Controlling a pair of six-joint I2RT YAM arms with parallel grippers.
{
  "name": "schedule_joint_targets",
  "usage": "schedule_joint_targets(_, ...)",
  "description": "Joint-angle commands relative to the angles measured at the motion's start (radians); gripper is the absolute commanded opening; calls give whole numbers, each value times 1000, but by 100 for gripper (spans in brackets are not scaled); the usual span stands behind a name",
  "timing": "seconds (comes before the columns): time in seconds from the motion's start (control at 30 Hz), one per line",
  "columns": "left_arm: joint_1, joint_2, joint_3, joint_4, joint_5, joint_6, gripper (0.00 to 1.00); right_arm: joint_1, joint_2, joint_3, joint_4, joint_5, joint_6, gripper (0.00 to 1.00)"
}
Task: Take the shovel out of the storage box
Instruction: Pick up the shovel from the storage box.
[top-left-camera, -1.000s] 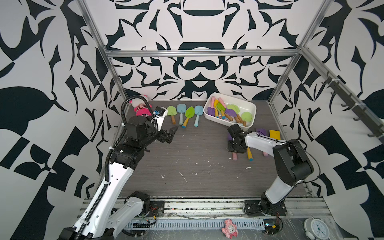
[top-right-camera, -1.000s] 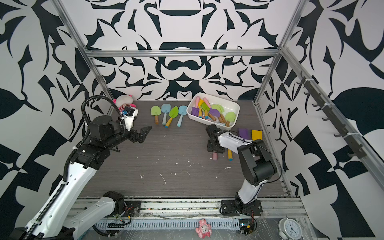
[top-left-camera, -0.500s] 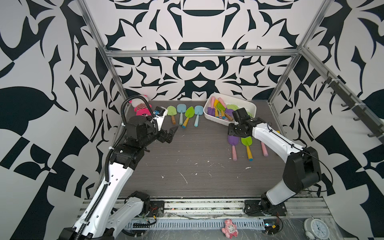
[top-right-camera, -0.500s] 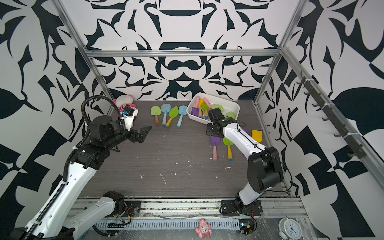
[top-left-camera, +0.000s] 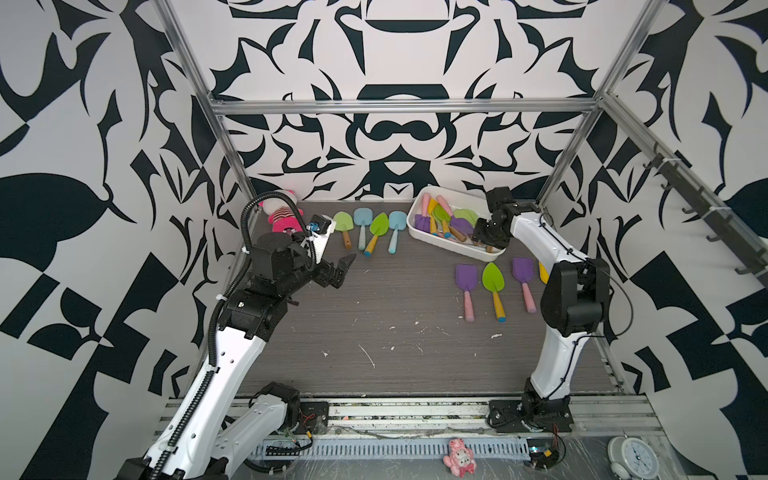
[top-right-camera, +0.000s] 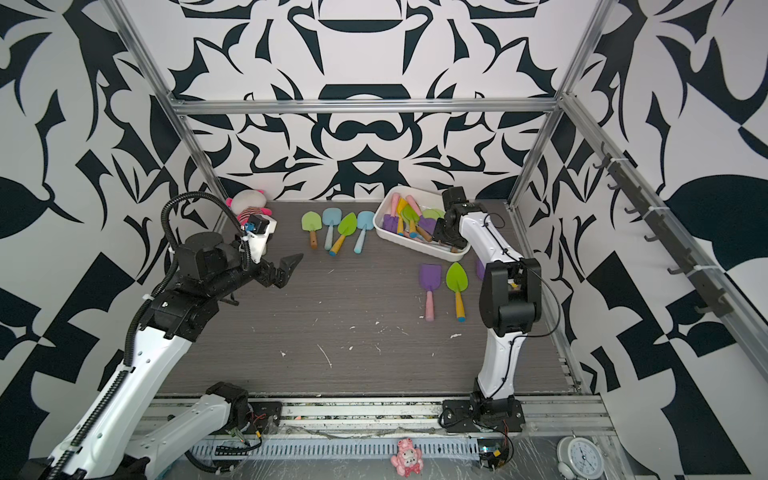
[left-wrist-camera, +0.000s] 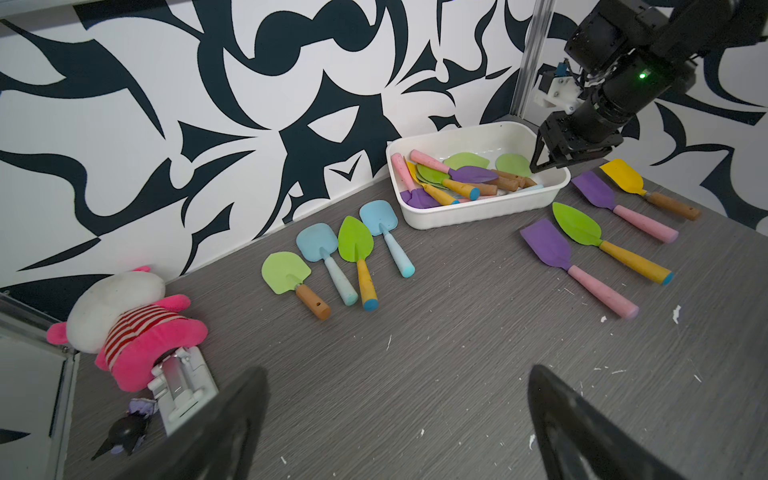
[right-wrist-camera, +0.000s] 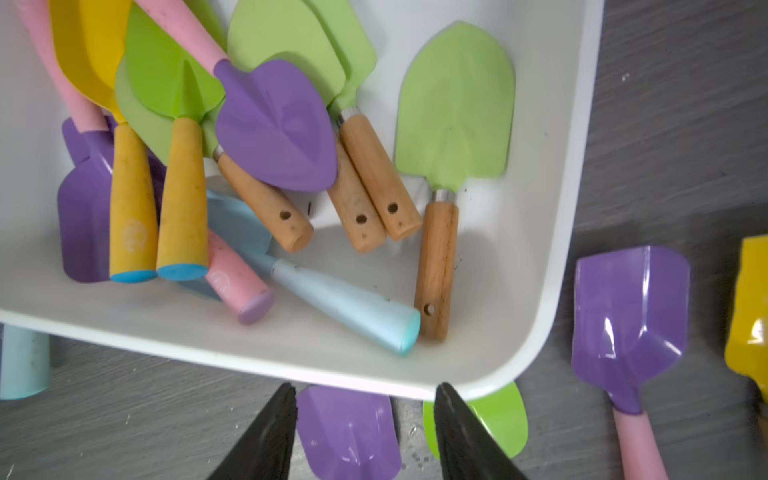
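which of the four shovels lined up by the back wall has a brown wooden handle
The pale green shovel at the end of the row nearest the plush toy; the other three have light blue or yellow handles.

Shovels (right-wrist-camera: 274, 129) in storage box (left-wrist-camera: 478, 210) — more before (table (top-left-camera: 395, 332)).

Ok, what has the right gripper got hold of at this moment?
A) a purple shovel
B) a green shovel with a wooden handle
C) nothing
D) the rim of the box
C: in the right wrist view the right gripper has its jaws apart with nothing between them, above the corner of the box. The purple shovel seen in the gap lies on the table below.
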Motion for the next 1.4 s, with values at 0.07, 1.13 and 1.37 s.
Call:
schedule_joint_targets(0.07, -1, -8, 34, -28, 8, 12, 99, -37, 121, 205, -61, 3, -82, 50)
schedule_joint_targets(1.13, -1, 22, 65, -72, 3, 25, 99, -95, 477, 584, -144, -127, -192, 39)
schedule_joint_targets(1.37, -1, 20, 55, -78, 1, 26, 99, -94, 536, 611, -218, -103, -210, 32)
